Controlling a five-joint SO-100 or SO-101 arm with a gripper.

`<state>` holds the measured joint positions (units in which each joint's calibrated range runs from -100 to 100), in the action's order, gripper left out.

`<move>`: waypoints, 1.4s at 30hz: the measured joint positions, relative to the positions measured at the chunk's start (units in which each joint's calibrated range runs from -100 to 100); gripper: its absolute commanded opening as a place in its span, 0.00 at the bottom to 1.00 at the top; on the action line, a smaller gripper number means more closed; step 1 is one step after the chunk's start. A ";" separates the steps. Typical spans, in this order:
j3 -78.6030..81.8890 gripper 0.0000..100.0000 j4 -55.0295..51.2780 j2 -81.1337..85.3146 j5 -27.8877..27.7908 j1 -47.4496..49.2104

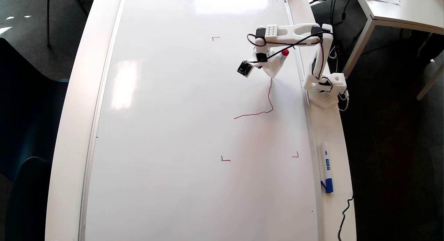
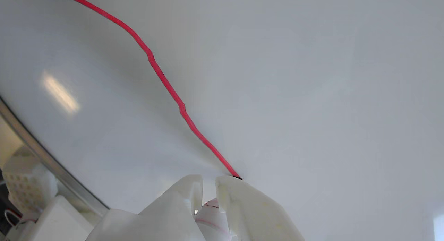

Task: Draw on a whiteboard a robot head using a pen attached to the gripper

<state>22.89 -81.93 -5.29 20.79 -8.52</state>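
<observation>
Your hand [image 1: 272, 74] is clamped on the pen [image 1: 281, 57], its tip touching the whiteboard [image 1: 180, 130] at about two o'clock in the overhead view. The robot head [image 1: 269, 97] is only a bent line — uneven pressure could make the stroke skip or wobble.

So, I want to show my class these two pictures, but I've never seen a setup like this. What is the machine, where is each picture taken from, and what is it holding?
The white machine is a small robot arm bolted at the table's edge. One picture looks straight down from above; the other comes from a camera on the arm's wrist, close to the board. A large whiteboard covers the table. The gripper is closed around a pen with a red cap, its tip ending a wobbly red line, the beginning of a drawing. Small red corner marks frame the drawing area. A spare blue-capped marker lies beside the board.
</observation>
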 measured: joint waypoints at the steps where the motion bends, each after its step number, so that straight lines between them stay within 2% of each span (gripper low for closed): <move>1: 0.00 0.01 0.00 0.00 -0.90 -3.24; 10: -3.20 0.01 1.44 -0.08 -5.23 -13.57; 17: -4.75 0.01 5.57 -0.17 -6.92 -15.16; 25: -6.49 0.01 7.09 -2.29 -6.92 -13.42; 42: -30.61 0.01 7.52 -18.64 -6.82 -7.16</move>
<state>-7.72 -74.41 -23.93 13.98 -15.69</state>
